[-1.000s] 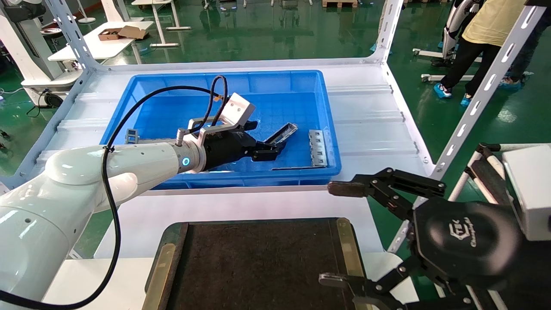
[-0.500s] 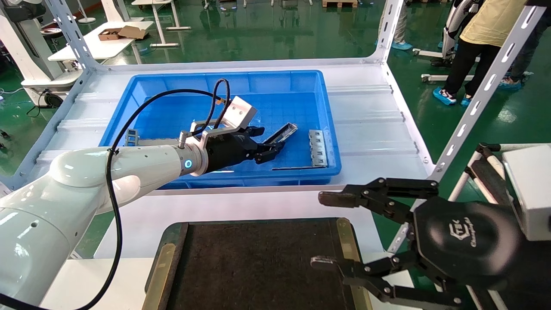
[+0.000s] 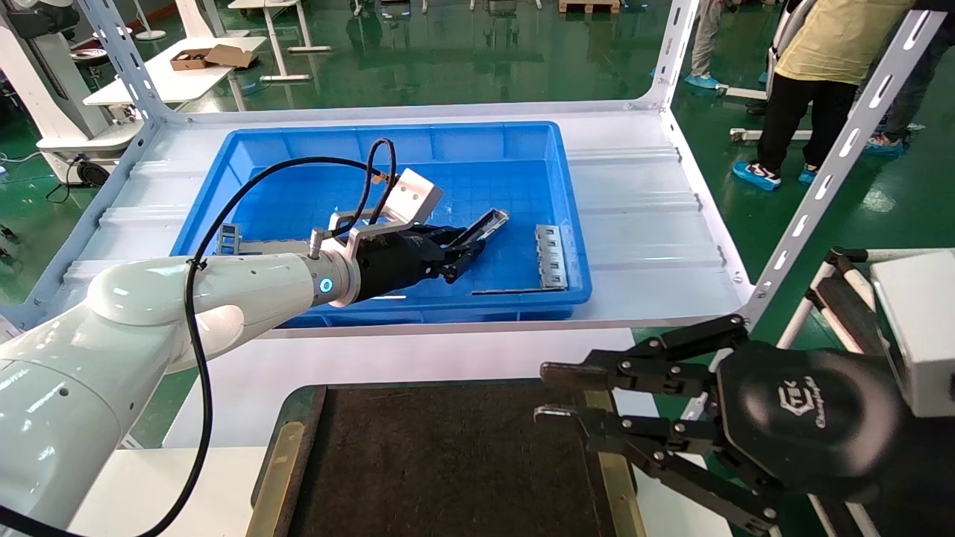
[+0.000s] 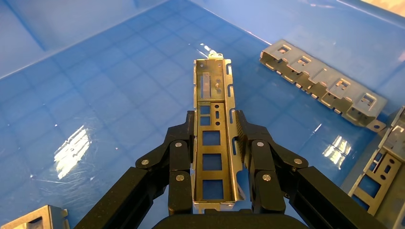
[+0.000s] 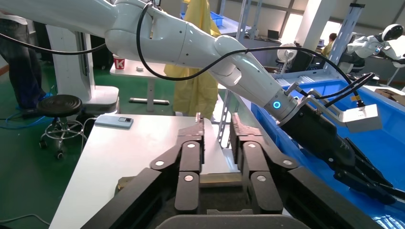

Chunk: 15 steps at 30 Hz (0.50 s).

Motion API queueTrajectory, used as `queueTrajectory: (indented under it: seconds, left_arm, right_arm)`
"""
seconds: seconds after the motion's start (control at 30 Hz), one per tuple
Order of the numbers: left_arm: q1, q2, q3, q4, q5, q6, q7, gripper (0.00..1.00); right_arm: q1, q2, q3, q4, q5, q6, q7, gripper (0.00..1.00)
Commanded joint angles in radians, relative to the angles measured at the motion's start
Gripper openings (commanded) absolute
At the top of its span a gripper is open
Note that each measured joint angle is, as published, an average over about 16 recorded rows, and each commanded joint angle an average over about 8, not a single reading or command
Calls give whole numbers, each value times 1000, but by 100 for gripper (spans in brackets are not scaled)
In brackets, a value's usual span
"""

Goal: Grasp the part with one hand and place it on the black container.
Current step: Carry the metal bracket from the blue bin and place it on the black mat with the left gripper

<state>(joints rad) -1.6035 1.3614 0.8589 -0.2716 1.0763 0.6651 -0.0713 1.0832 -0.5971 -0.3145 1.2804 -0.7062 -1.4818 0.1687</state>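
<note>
Part (image 4: pixel 212 138): slim grey metal channel strip, held lengthwise between the jaws of the left gripper (image 3: pixel 456 255), which are closed on its two long edges; far end raised off the floor of the blue bin (image 3: pixel 246 160). Bin stands on a white metal shelf and also holds a slotted plate (image 3: pixel 550 256) and a ladder-like strip (image 3: pixel 229 239). Black container (image 3: pixel 448 462): near edge of table, brass strips along its sides. Right gripper (image 3: pixel 548 391): over the container's right edge, jaws narrowly apart, holding nothing.
</note>
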Motion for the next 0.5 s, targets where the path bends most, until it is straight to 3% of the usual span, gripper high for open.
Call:
queueTrajectory:
  seconds: [0.03, 0.27, 0.5]
  left_arm:
    - [0, 0, 6, -1, -13, -3, -2, 0]
    - [-26, -14, -7, -5, -77, 54, 45, 0]
    - [-44, -74, -47, -13, -154, 269, 127, 0]
  right_arm:
    - [0, 0, 0, 0, 0, 0, 0, 0]
    - [0, 0, 0, 0, 0, 0, 0, 0]
    - [0, 0, -1, 0, 0, 0, 0, 0]
